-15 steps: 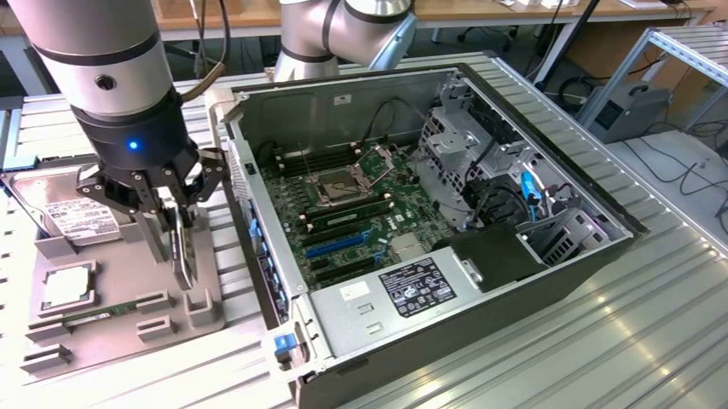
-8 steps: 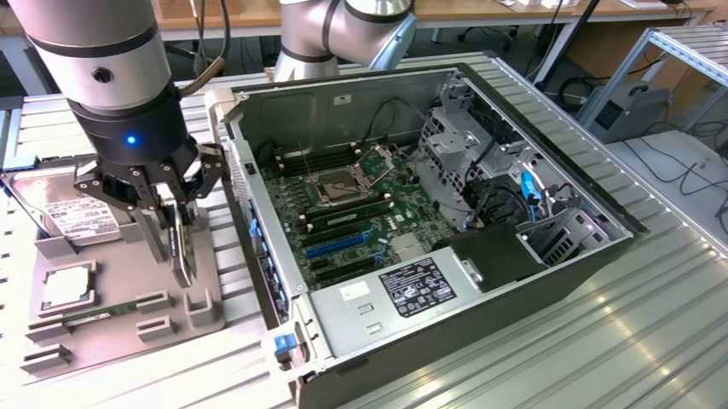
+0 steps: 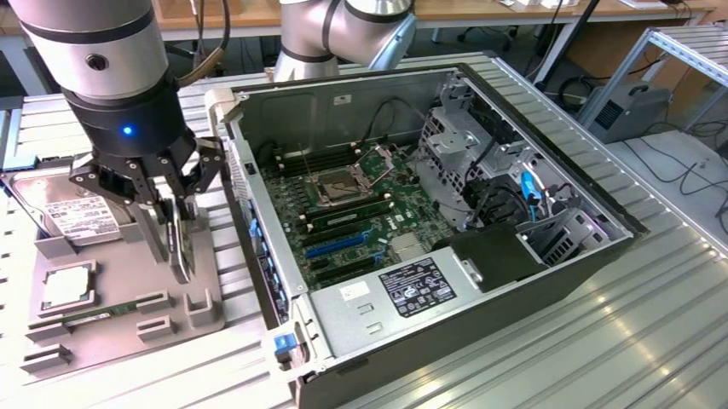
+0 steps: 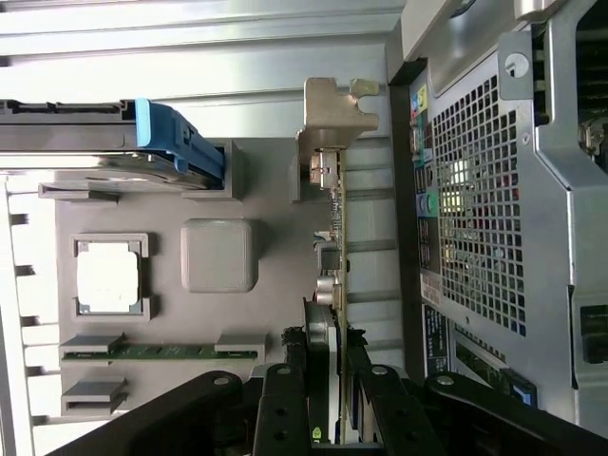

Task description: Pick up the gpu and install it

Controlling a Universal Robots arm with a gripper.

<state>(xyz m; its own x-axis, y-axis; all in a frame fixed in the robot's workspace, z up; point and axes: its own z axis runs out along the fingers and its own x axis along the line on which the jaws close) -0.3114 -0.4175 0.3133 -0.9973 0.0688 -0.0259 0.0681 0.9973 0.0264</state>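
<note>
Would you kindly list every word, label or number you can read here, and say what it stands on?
Nothing here can be read.
Black label on the silver power supply: too small.
White label on the silver hard drive: too small.
Small coloured stickers on the grey computer case: blurred.

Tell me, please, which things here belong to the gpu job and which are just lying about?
Job: gpu, gripped by the claw; open case.
Lying about: hard drive; CPU; memory stick.
</note>
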